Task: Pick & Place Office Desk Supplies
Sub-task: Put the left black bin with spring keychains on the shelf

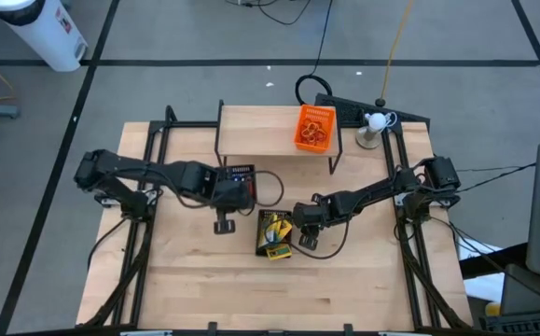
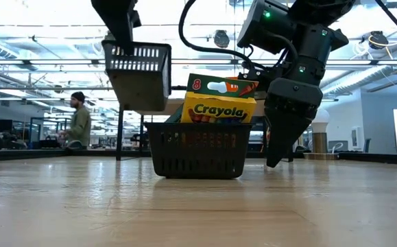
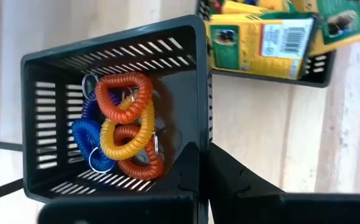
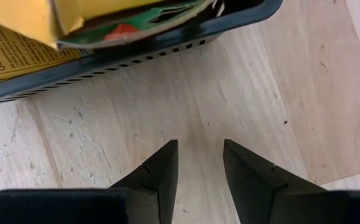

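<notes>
In the black tray, boxes read "Crayola".

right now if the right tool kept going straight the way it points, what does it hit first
Probably the bare table. The right tool points down with its fingers apart and empty, and only wood lies between them. The black mesh tray holding the crayon boxes sits just beside that line; depth is unclear.
</notes>
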Motion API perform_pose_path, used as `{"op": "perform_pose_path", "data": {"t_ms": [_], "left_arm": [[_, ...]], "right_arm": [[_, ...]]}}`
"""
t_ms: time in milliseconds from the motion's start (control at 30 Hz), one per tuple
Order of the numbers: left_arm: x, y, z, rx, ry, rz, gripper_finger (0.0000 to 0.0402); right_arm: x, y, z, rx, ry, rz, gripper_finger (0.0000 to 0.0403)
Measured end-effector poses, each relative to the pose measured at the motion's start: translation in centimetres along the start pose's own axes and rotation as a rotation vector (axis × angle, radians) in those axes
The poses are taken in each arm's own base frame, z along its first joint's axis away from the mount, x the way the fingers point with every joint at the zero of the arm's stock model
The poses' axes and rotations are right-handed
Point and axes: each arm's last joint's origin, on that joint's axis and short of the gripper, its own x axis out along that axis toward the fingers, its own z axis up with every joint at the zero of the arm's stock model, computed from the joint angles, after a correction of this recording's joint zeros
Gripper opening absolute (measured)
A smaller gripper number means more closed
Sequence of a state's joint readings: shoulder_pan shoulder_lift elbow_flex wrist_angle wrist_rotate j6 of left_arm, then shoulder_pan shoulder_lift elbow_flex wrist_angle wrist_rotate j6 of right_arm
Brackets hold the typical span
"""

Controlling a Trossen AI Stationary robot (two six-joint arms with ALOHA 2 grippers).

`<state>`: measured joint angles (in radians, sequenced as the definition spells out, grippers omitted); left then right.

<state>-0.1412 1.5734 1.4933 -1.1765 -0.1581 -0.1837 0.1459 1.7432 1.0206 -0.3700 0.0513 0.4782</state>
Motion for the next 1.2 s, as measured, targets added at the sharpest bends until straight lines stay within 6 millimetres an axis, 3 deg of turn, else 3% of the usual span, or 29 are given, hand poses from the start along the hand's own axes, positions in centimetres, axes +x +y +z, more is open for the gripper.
{"op": "perform_pose_path", "data": {"t_ms": [533, 1200], "left_arm": [[-5.1, 3.2, 1.4, -0.003, -0.075, 0.089, 0.0006], [-4.6, 8.8, 1.4, -0.056, -0.039, 0.163, 0.0006]], "right_arm": [[0.0, 0.0, 0.0, -0.002, -0.004, 0.002, 0.0116], [0.0, 0.0, 0.1, -0.003, -0.006, 0.003, 0.0116]]}}
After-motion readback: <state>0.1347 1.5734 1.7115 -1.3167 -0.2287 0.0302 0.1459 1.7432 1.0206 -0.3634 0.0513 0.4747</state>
